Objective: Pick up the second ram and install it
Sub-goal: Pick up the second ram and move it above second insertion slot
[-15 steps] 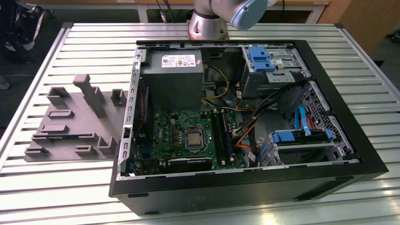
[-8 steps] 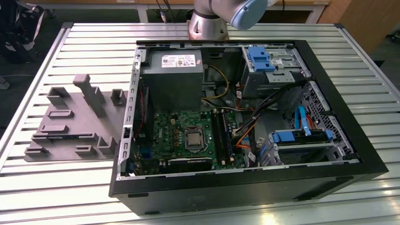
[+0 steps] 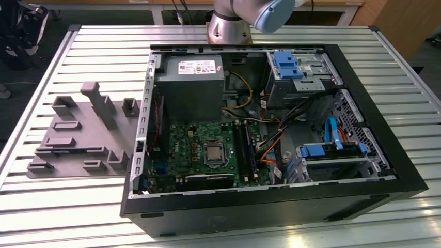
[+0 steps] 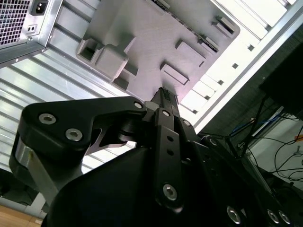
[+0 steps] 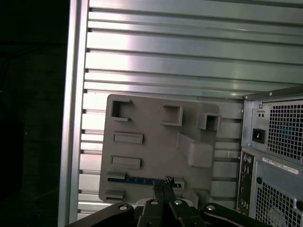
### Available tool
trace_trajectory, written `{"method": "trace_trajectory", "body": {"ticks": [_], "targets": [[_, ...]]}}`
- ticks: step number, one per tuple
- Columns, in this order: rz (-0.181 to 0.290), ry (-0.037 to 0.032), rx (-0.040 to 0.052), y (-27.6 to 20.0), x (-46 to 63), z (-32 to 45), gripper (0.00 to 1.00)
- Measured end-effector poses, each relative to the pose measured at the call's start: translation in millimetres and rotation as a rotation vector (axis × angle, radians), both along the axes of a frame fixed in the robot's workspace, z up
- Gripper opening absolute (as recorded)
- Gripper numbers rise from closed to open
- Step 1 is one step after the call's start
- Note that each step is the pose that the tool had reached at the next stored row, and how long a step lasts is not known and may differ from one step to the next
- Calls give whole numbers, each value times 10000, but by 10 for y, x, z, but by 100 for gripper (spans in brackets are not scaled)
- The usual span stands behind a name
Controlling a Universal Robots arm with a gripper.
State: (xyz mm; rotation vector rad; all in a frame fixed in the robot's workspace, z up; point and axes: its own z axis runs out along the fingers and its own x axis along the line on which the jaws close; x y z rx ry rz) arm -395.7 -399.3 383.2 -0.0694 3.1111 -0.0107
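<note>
The second ram (image 5: 142,179) is a thin blue-green stick lying in a slot of the grey holder plate (image 5: 156,137), beside the computer case. In the exterior view the ram (image 3: 69,151) is hard to make out on that plate (image 3: 76,129), at the exterior view's left. My gripper (image 5: 163,188) hangs well above the plate with its two black fingers pressed together and nothing between them. Its tip (image 4: 163,92) lines up near one end of the stick. The black memory slots (image 3: 241,144) lie on the green motherboard inside the open case.
The open black computer case (image 3: 276,206) lies on the slatted metal table (image 3: 90,46). Inside it are a grey power supply (image 3: 189,88), blue drive brackets (image 3: 288,64) and orange and blue cables. Raised grey blocks (image 3: 100,103) stand on the holder plate. The arm's base (image 3: 227,26) rises behind the case.
</note>
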Motion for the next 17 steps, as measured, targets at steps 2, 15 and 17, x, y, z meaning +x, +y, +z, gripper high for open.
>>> {"method": "trace_trajectory", "body": {"ticks": [2,15,17], "targets": [[62,0,0,0,0,0,13],[1311,1,-1,-26,-25,-3,13],[1381,0,0,-40,-38,-4,13]]}}
